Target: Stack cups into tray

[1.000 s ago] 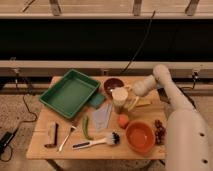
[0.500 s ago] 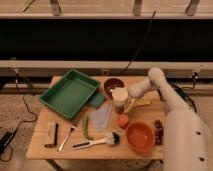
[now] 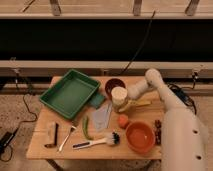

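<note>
The cream-white cup (image 3: 118,95) stands upright near the middle of the wooden table, just in front of a dark maroon bowl (image 3: 113,85). My gripper (image 3: 126,98) reaches in from the right and sits right against the cup's right side. The green tray (image 3: 56,96) lies at the table's back left, its floor bare, about a hand's width left of the cup. A dark cup is not visible.
A teal sponge block (image 3: 97,101) lies between tray and cup. A yellow item (image 3: 137,104) lies under my wrist. In front are an orange ball (image 3: 123,121), an orange bowl (image 3: 140,137), a brush (image 3: 98,142), a green pepper (image 3: 86,128), a utensil (image 3: 66,138) and a wooden block (image 3: 51,135).
My arm has swung left and lowered, bringing the gripper up against the cream cup. The cup and everything else on the table stay where they were.
</note>
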Available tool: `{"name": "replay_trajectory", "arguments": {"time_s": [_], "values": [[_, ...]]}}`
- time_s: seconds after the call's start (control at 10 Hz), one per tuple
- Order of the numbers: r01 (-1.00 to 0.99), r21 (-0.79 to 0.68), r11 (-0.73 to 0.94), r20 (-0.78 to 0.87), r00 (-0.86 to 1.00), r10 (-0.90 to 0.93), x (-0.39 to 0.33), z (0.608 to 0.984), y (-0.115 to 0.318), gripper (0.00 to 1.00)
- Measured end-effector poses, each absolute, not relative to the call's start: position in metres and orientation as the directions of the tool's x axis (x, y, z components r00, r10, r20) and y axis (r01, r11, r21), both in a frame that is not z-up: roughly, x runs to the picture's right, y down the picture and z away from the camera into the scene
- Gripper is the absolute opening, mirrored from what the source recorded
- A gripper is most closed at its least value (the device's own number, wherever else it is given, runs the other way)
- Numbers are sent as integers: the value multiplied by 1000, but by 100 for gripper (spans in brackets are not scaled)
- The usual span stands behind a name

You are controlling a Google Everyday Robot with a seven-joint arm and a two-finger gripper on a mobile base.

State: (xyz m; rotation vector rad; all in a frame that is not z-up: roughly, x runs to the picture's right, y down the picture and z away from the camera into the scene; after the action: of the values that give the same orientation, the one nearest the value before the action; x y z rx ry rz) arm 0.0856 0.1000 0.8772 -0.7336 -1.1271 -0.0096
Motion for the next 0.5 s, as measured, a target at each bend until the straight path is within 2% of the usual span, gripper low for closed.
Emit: {"name": "replay_trajectory", "arguments": {"time_s": [0.3,0.4,0.5], "values": [[362,-525,771,822,451,348,88,872,98,9],[362,-521,773,824,448,346,89,868,96,2],[365,-516,775,828,444,343,89,863,93,0]]}}
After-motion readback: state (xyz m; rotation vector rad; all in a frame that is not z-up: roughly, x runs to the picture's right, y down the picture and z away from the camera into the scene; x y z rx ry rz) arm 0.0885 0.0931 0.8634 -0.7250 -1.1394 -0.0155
